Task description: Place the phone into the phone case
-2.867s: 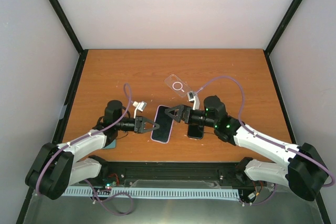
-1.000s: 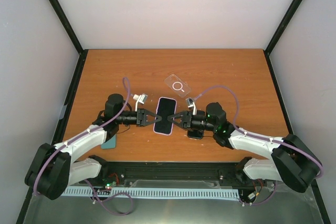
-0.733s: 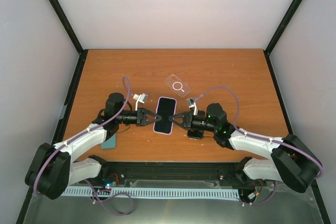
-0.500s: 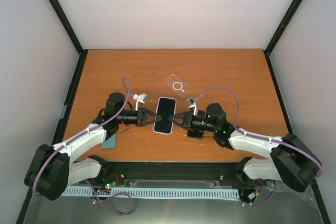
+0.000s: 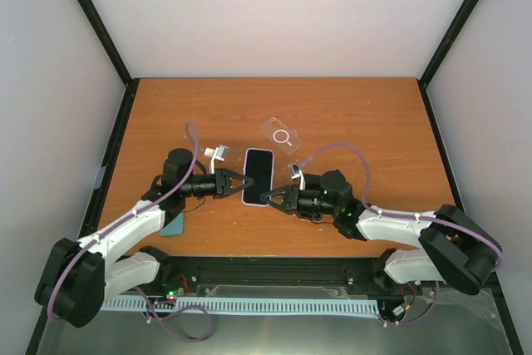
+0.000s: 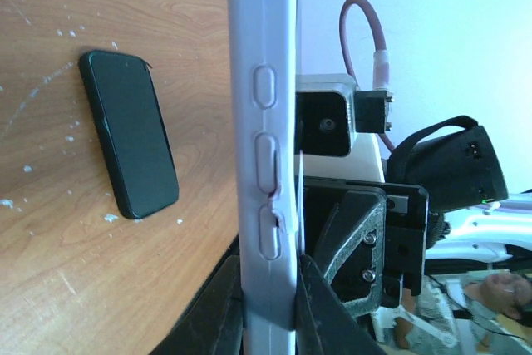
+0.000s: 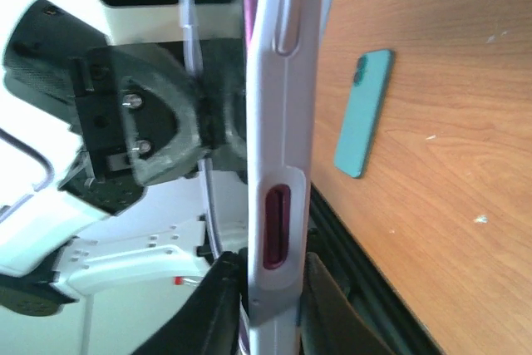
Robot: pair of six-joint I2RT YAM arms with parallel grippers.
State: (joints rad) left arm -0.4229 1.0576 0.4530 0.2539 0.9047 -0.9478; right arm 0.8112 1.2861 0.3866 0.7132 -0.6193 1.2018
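A dark-screened phone [image 5: 258,174] sits screen up inside a pale lilac phone case [image 5: 247,174], held between my two grippers. My left gripper [image 5: 245,182] is shut on the case's left long edge. In the left wrist view that edge [image 6: 264,147] shows its button covers, and the jaws of the left gripper [image 6: 270,305] pinch front and back. My right gripper [image 5: 268,198] is shut on the near right corner. The right wrist view has the case rim [image 7: 278,122] with a dark red slot clamped in the right gripper [image 7: 273,305].
A clear case with a white ring [image 5: 281,135] lies behind the phone. A black phone [image 6: 129,132] lies flat on the table under my right arm. A teal phone [image 5: 173,224] lies by my left arm, near the front edge.
The right gripper moved toward the front, to the phone's near right corner and its jaws closed on the case. The phone shifted slightly back and straightened. The left gripper kept its grip.
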